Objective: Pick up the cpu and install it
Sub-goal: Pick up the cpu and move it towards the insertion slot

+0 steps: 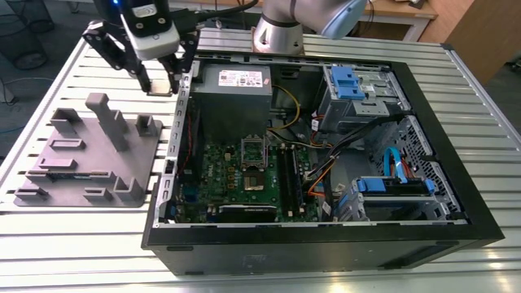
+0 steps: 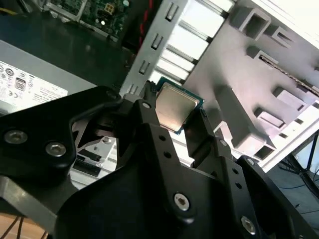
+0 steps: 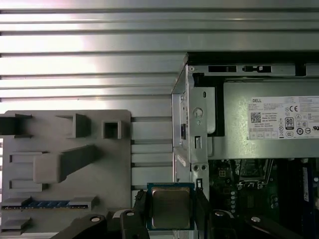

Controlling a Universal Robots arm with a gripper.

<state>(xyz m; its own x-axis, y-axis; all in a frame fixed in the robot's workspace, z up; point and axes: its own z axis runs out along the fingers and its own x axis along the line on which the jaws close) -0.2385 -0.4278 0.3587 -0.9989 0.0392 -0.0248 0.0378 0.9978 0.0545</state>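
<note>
- I've got the gripper (image 1: pixel 160 87) clamped on the cpu (image 1: pixel 160 92). In both wrist views the two black fingers pinch opposite edges of the chip (image 3: pixel 170 206), its silvery lid facing the camera.
- On the exterior view's clock face, the chip hangs at about 10 o'clock from the middle of the computer case (image 1: pixel 326 247). It is just outside the case's side wall (image 1: pixel 185 122), over the slatted surface (image 1: pixel 82 244).
- Step in hand, as I judge it: the pick is done and this is the carry, with the install not yet started.
- The open socket (image 1: pixel 255 180) on the motherboard lies toward 5 o'clock from the gripper, well apart, with the side wall between them.
- Getting there calls for enough height to cross that wall, then a level, squared-up descent. I can't tell the chip's orientation marks from here.
- Edges to mind: the wall's metal lip sits just beside one finger in the first wrist view (image 3: pixel 199 199). The power supply (image 1: pixel 236 85) stands right behind the wall at 3 o'clock from the gripper.
- The grey fixture tray (image 1: pixel 82 152) and its tall posts sit toward 7 o'clock, near but apart.
- Open room: above the motherboard looks free, and the cable bundle (image 1: pixel 326 165) stays over at 3 o'clock of the socket.
</note>
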